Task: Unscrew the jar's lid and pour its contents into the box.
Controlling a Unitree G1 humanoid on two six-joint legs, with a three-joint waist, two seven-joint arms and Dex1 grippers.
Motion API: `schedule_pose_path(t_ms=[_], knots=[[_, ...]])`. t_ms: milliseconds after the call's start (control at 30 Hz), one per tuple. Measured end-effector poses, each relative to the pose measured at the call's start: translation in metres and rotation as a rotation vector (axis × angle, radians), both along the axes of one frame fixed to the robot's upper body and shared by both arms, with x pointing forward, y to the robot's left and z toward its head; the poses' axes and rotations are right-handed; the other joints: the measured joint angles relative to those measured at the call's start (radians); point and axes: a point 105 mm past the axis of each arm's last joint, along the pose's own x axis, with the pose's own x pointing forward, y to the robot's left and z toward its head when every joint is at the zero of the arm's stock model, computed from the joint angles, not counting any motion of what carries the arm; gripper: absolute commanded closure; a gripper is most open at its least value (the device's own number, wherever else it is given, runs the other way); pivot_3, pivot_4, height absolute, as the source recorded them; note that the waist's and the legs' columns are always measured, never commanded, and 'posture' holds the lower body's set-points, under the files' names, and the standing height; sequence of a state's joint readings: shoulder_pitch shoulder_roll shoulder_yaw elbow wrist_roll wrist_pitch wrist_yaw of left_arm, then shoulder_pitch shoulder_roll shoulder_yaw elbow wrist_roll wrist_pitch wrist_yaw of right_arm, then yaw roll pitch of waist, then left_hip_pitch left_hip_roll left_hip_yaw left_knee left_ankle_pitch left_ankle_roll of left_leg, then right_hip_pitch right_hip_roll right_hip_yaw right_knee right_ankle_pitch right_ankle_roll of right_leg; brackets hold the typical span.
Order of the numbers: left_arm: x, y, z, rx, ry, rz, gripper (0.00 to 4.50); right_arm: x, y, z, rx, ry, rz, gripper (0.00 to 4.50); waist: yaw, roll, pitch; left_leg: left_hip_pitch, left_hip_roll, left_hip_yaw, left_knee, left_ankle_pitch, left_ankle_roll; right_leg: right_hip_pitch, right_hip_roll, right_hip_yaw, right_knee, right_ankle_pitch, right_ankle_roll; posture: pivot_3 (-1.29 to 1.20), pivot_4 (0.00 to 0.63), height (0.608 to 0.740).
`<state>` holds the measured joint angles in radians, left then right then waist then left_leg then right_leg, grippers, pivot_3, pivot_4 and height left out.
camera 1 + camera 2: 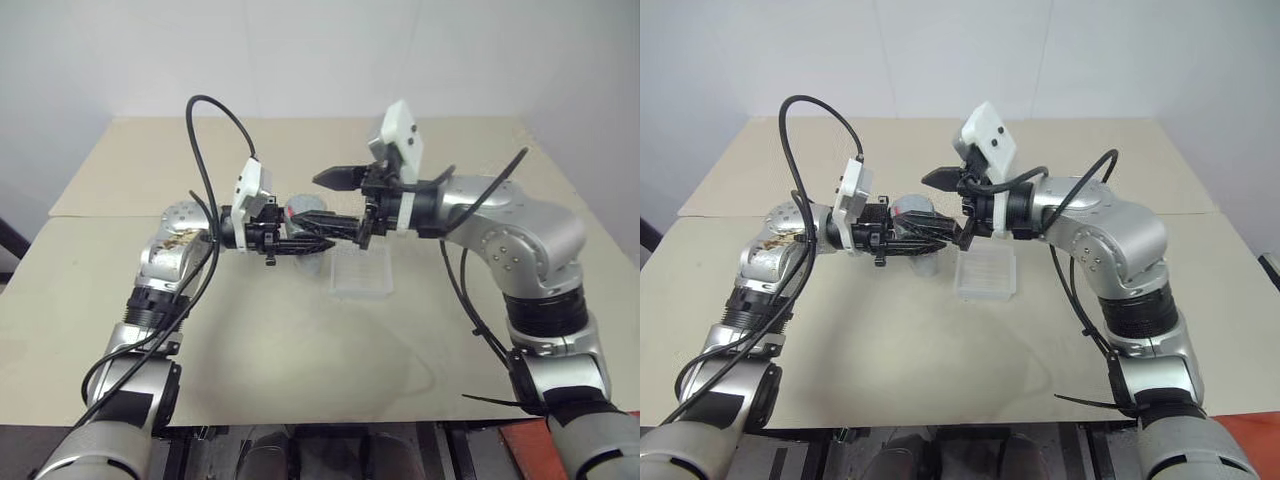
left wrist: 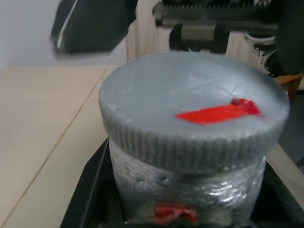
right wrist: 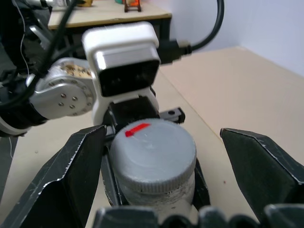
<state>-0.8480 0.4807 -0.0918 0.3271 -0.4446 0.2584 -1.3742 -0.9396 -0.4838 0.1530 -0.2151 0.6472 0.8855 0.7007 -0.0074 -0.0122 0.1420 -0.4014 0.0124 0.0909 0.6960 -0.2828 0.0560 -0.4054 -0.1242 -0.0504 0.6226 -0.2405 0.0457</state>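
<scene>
left eye view, centre frame: left gripper [image 1: 318, 229] clamps the jar [image 1: 304, 219], seemingly lidded; right gripper [image 1: 340, 205] gapes wide around lid [image 3: 152, 151], empty.

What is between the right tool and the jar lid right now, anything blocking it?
Nothing visible. The right tool is open, its fingers either side of the grey lid, which is still on the jar held by the left tool.
</scene>
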Motion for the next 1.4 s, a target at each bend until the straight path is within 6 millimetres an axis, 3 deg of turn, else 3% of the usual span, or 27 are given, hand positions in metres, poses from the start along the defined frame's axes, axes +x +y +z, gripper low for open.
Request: schedule_pose_path(t_ms=[1133,1267,1367,1400], knots=[[0.000,0.001,-0.003,0.020,-0.012,-0.008,2.47,0.001,0.012,-0.010,-0.022,0.018,0.042,0.00,-0.006,0.000,0.000,0.000,0.000,0.000,0.000,0.000,0.000,-0.001,0.000,0.000,0.001,0.000,0.000,0.00,0.150,0.740],[0.000,0.002,-0.003,0.023,-0.013,-0.008,2.47,0.001,0.013,-0.008,-0.012,-0.002,0.045,0.81,-0.006,0.000,0.000,0.000,0.000,0.000,0.000,0.000,0.000,-0.001,0.000,0.000,0.001,0.000,0.000,0.00,0.150,0.740],[0.000,0.003,-0.002,0.022,-0.014,-0.007,2.47,0.000,0.015,-0.008,0.000,-0.013,0.052,1.74,-0.007,0.000,0.000,0.000,0.000,0.000,0.000,0.000,0.000,-0.001,0.000,0.000,0.001,0.000,0.000,0.00,0.150,0.740],[0.000,0.003,-0.002,0.022,-0.015,-0.007,2.47,0.000,0.015,-0.008,0.001,-0.015,0.052,1.75,-0.007,0.000,0.000,0.000,0.000,0.000,0.000,0.000,0.000,-0.001,0.000,0.000,0.001,0.000,0.000,0.00,0.150,0.740]])
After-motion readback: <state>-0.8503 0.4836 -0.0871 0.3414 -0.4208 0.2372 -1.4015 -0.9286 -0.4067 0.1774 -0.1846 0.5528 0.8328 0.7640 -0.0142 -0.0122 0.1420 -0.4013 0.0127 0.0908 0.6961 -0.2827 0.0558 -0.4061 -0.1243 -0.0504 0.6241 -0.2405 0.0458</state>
